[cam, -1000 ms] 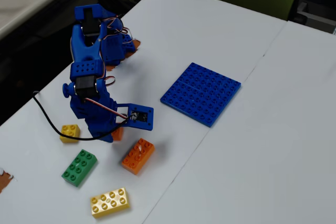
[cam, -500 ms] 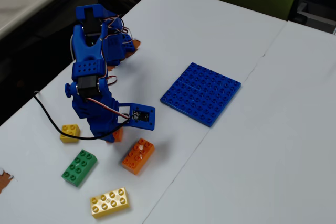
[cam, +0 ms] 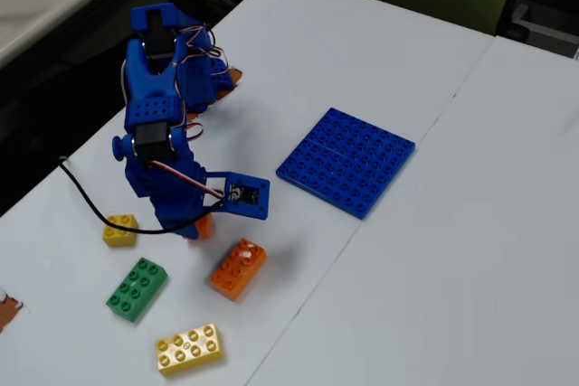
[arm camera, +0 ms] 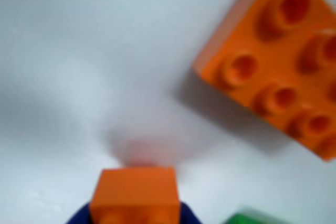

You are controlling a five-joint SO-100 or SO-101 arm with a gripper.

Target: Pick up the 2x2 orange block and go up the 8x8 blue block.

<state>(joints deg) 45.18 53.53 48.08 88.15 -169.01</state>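
Note:
My gripper (arm camera: 135, 219) is shut on the 2x2 orange block (arm camera: 135, 192), which fills the bottom middle of the wrist view between the blue jaws, lifted above the white table. In the fixed view the block (cam: 204, 225) shows as a small orange patch under the blue arm, mostly hidden by it, and the gripper (cam: 201, 228) is around it. The 8x8 blue block (cam: 346, 160) lies flat on the table, right of the arm and apart from it. It is out of the wrist view.
A longer orange eight-stud brick (cam: 239, 268) (arm camera: 278, 61) lies just right of the gripper. A green brick (cam: 137, 289) (arm camera: 252, 217), a long yellow brick (cam: 188, 349) and a small yellow brick (cam: 119, 230) lie nearby. A seam (cam: 398, 160) splits the white table.

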